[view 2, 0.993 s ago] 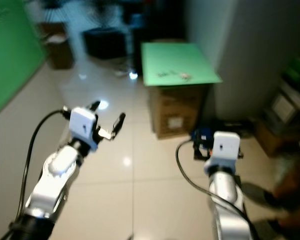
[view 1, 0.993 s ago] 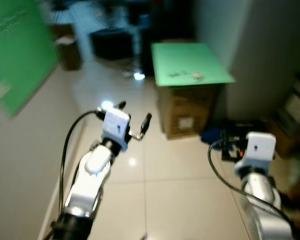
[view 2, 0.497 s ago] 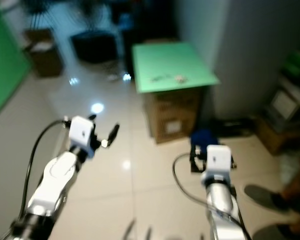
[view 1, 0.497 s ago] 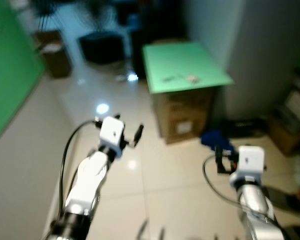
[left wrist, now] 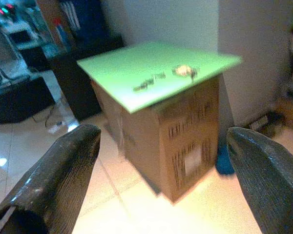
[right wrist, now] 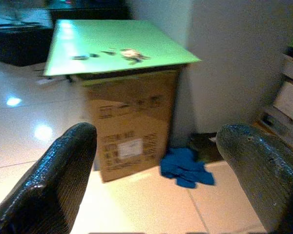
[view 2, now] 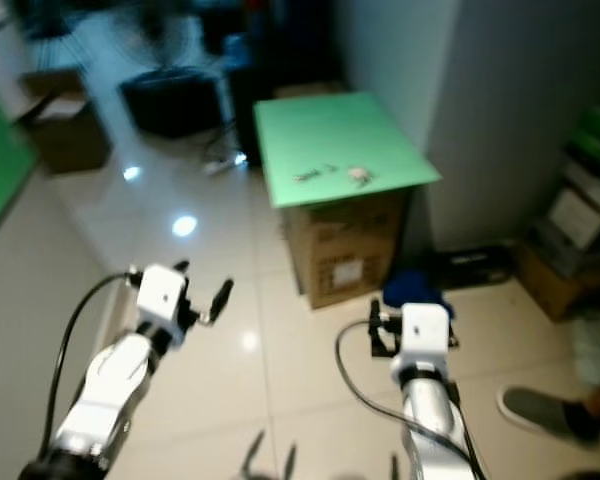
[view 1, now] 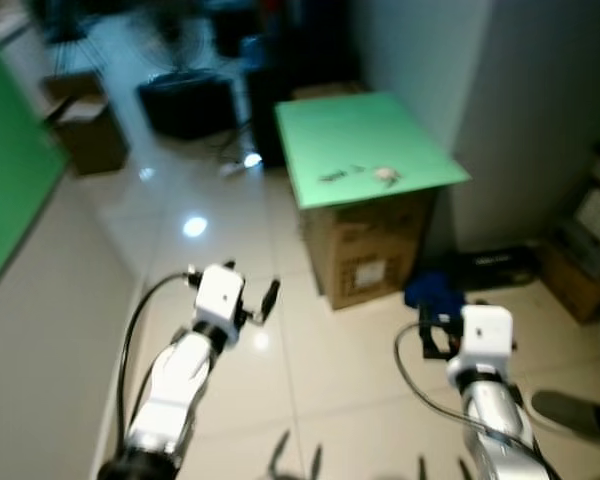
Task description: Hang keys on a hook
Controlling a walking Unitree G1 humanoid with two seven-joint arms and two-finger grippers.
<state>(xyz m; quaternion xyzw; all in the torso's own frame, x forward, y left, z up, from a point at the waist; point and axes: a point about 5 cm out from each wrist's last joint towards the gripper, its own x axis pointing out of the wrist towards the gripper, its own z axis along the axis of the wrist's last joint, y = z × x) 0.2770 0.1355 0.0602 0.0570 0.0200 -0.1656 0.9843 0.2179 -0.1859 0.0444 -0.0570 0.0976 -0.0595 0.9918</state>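
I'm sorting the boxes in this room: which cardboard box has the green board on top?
The cardboard box straight ahead by the grey wall, under the green board with small items on it. The box far left has none.

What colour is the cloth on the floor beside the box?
Blue cloth, clearest in the right wrist view.
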